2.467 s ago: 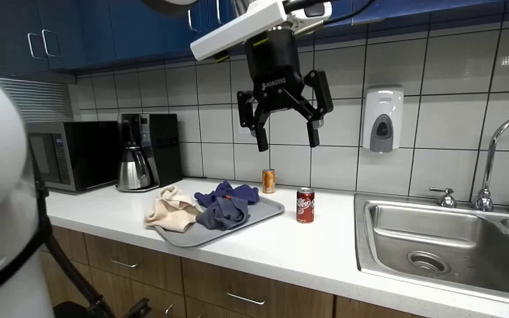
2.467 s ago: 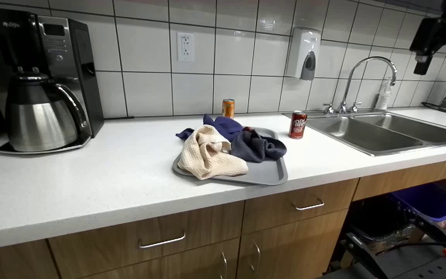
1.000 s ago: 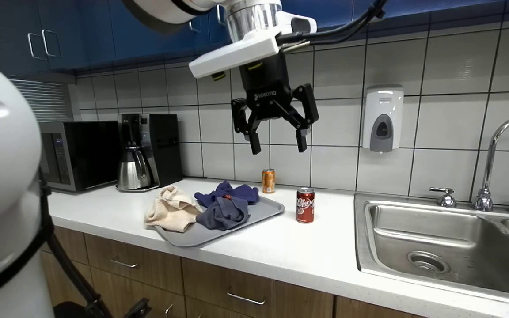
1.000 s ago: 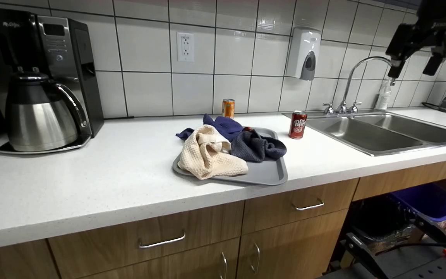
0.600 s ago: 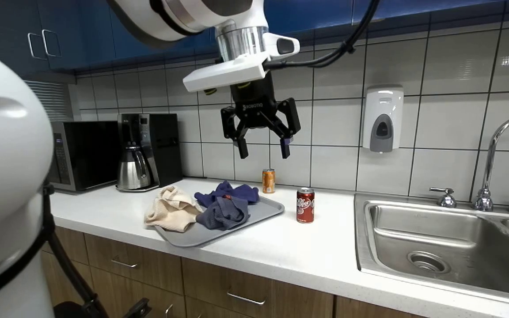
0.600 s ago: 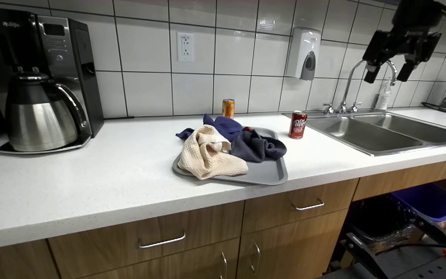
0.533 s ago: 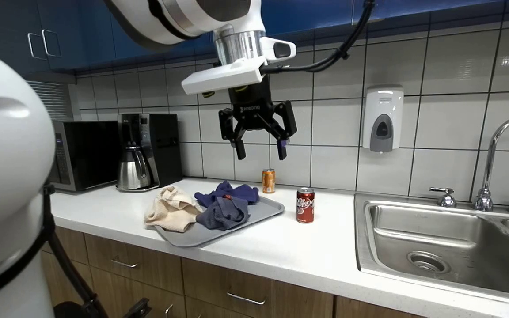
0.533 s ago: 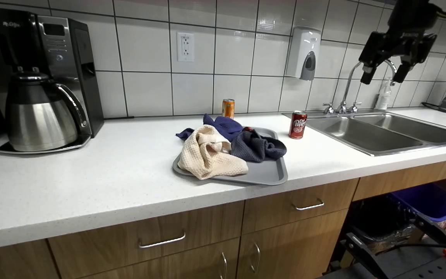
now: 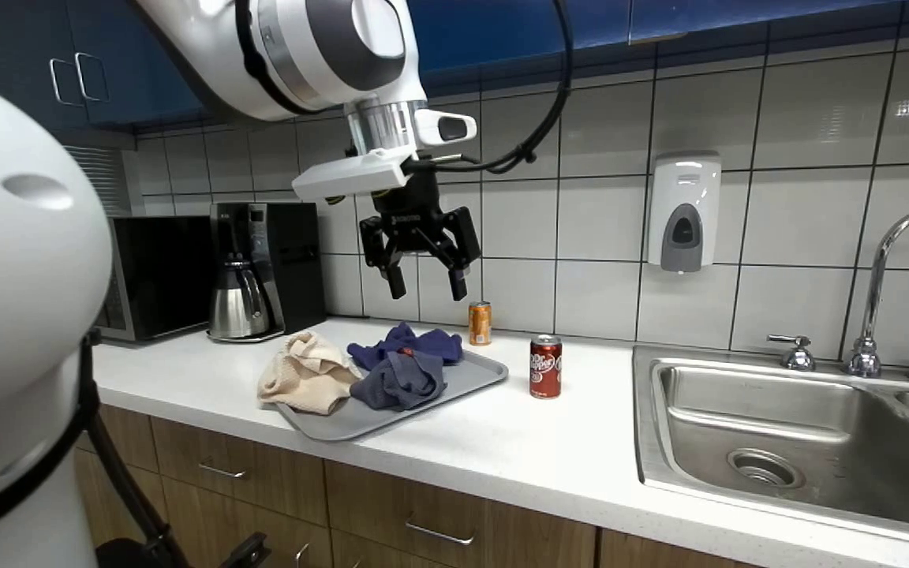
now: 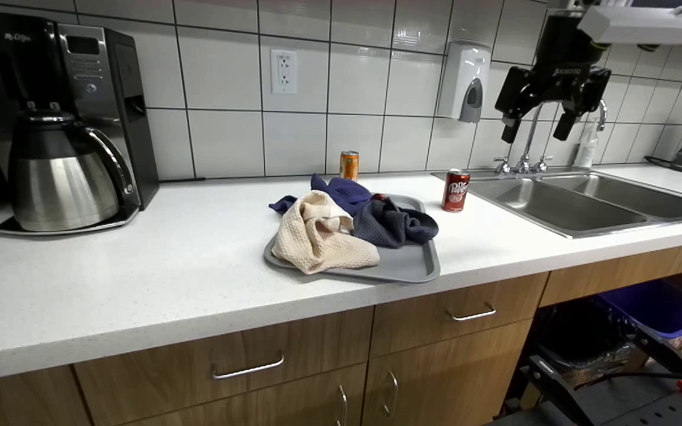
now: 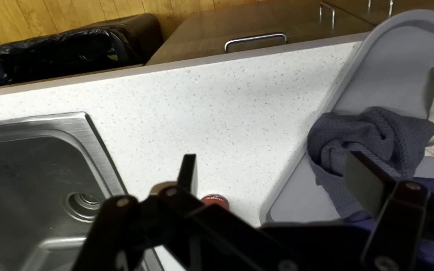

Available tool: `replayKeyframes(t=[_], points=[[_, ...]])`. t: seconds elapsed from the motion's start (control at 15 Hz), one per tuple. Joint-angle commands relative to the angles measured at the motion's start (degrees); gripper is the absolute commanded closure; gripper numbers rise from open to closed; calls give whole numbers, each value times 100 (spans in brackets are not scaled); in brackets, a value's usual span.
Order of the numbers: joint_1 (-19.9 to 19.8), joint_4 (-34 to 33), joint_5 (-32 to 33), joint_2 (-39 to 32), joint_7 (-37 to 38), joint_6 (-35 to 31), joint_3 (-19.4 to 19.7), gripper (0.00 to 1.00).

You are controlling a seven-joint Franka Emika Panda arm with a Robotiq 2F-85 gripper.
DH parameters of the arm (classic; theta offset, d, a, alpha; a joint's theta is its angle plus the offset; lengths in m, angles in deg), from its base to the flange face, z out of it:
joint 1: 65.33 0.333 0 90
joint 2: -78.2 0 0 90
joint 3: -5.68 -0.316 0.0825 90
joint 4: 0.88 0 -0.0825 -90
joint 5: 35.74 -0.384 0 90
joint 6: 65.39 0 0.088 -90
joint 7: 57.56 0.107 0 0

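Note:
My gripper (image 9: 428,290) is open and empty, high above the counter. It also shows in an exterior view (image 10: 537,135) and in the wrist view (image 11: 273,169). Below it lies a grey tray (image 9: 328,427) with a cream cloth (image 9: 308,375), a purple-blue cloth (image 9: 435,345) and a slate-grey cloth (image 9: 401,382). A small red thing (image 9: 406,351) shows between the two darker cloths, mostly hidden. A red Dr Pepper can (image 9: 545,369) stands upright right of the tray; its top shows partly behind a finger in the wrist view (image 11: 216,199). An orange can (image 9: 480,324) stands upright near the wall.
A steel sink (image 9: 648,430) with a faucet (image 9: 874,292) is at the right. A coffee maker (image 9: 297,264) and a microwave (image 9: 166,272) stand at the left. Blue cabinets (image 9: 518,31) hang above. A soap dispenser (image 9: 683,170) is on the wall.
My gripper has moved left and down in both exterior views, toward the tray, staying open. The cloths, tray and cans have not moved.

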Motion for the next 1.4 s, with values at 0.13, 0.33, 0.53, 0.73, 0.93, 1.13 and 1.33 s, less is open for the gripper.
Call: replayKeyframes(t=[0.13,0.33,0.53,0.73,0.93,1.13,1.33], points=[[61,-241,-67,-600,943,-317,-576,0],[50,-434,-27,-1013,1278,-526,-749,0],[44,-663,31,-1459,1470,-758,-820,0],[90,-948,61,-1950,1512,-953,-818,0],[137,-1208,189,-2372,1622,-1108,-805,0],[242,-1473,387,-2748,1779,-1208,-764,0],[377,-1733,663,-3103,2012,-1289,-697,0]])
